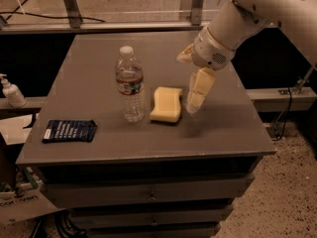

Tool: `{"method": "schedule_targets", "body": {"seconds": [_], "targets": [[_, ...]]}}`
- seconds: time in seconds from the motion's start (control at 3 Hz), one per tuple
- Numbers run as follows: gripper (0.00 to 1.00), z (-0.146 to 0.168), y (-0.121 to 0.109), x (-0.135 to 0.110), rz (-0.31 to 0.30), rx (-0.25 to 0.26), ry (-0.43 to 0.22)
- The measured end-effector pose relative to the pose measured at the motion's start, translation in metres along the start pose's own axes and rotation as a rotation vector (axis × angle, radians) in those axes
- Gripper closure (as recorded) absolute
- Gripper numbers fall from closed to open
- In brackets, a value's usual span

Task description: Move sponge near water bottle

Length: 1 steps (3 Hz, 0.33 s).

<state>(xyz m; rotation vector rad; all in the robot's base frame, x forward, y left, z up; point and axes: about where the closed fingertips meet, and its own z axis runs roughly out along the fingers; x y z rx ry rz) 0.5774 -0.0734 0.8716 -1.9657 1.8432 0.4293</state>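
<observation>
A: Where is the pincer [185, 83]?

B: It hangs above the right half of the tabletop [89, 68], at the end of the white arm [257, 14] that reaches in from the upper right. Its two padded yellowish fingers [200, 87] are spread apart and hold nothing. One points down toward the tabletop; the other sticks out to the left, higher up

A: And the sponge [166, 104]?

B: It lies flat on the tabletop just left of the lower finger, apart from it. It is pale yellow with a slightly pinched middle, and its long side runs from near to far

A: How close is it to the water bottle [130, 86]?

B: Just beside it, to the bottle's right, with a narrow gap between them. The bottle stands upright, clear plastic with a white cap and a label band round its middle

A: Anything else?

B: A dark blue packet [69, 131] lies flat near the left front corner of the tabletop, well apart from the bottle. Off the tabletop on the far left, a white pump bottle [11, 90] stands on a lower ledge. Drawers [148, 195] sit under the tabletop
</observation>
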Motion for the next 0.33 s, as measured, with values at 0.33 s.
{"method": "schedule_targets", "body": {"seconds": [0.33], "targets": [[0.00, 0.0000, 0.0000, 0.0000, 0.000, 0.000, 0.000]]}}
